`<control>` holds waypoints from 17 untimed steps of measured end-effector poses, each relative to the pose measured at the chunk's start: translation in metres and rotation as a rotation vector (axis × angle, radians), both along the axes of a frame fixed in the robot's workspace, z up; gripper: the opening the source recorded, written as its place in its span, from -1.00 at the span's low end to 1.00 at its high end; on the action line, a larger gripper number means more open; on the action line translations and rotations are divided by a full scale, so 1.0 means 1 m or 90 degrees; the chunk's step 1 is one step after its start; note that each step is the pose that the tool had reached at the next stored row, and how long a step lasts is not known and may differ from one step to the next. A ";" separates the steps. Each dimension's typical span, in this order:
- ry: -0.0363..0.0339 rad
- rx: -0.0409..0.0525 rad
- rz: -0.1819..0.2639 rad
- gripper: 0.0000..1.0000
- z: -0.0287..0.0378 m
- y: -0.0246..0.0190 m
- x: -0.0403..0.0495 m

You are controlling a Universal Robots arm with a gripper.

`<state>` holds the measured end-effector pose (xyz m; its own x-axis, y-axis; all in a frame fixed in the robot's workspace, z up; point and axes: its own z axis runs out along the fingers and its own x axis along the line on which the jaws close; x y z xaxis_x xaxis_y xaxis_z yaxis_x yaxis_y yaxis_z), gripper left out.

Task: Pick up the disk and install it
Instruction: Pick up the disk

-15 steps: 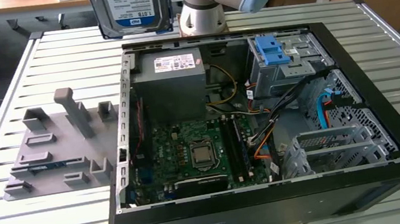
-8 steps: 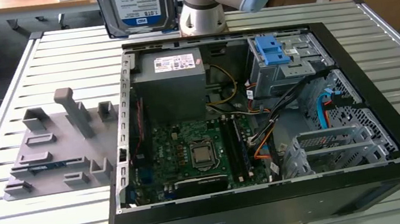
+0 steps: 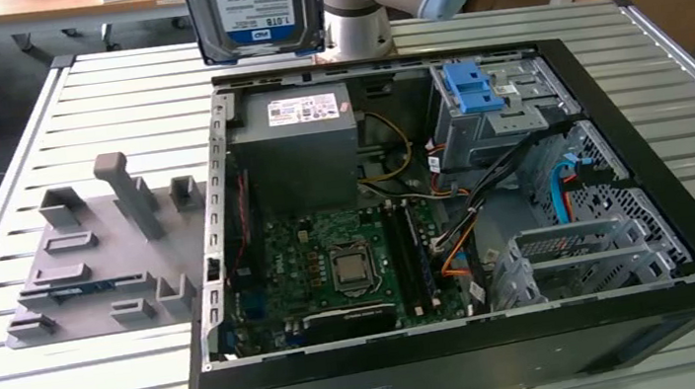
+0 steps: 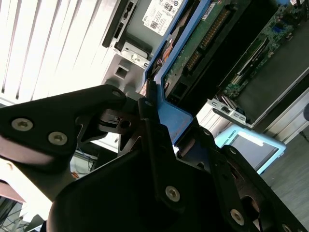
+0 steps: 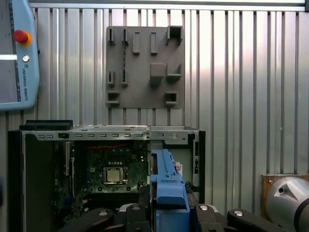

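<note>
Disk point(image 3: 252, 9), flat silver-metal rectangle, blue-framed, between black jaws

Metal disk point(image 3: 252, 9) with smooth blue plastic frame; ribbed, shiny metal table point(image 3: 110, 96).

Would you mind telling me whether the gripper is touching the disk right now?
Touching. In the second wrist view the gripper is shut on the disk: its black fingers press against the blue carrier bracket's sides.
</note>
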<state>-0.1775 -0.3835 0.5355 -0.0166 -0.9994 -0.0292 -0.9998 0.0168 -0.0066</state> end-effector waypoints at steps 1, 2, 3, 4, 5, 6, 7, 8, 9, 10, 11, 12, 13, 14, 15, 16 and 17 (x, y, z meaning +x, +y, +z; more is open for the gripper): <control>0.0000 0.0000 0.000 -0.26 0.0000 0.0000 0.0016; 0.0000 0.0000 0.000 -0.26 0.0000 0.0000 0.0033; 0.0000 0.0000 0.000 -0.26 0.0000 0.0000 0.0050; 0.0000 0.0000 0.000 -0.26 0.0000 0.0000 0.0067; 0.0000 0.0000 0.000 -0.26 0.0000 0.0000 0.0083; 0.0000 0.0000 0.000 -0.26 0.0000 0.0000 0.0099; 0.0001 0.0000 0.000 -0.26 0.0000 0.0000 0.0116; 0.0000 0.0000 0.000 -0.26 0.0000 0.0000 0.0132; 0.0000 0.0000 0.000 -0.26 0.0000 0.0000 0.0148; 0.0000 0.0000 0.000 -0.26 0.0000 0.0000 0.0164; 0.0001 0.0000 0.000 -0.26 0.0000 0.0000 0.0180; 0.0001 0.0000 0.000 -0.26 0.0000 0.0000 0.0195; 0.0000 0.0000 0.000 -0.26 0.0000 0.0000 0.0212; 0.0001 0.0000 0.000 -0.26 0.0000 0.0000 0.0228; 0.0001 0.0000 0.000 -0.26 0.0000 0.0000 0.0243; 0.0001 0.0000 0.000 -0.26 0.0000 0.0000 0.0258; 0.0001 0.0000 0.000 -0.26 0.0000 0.0000 0.0273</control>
<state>-0.1502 -0.3835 0.5356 -0.0167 -0.9994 -0.0292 -0.9998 0.0169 -0.0065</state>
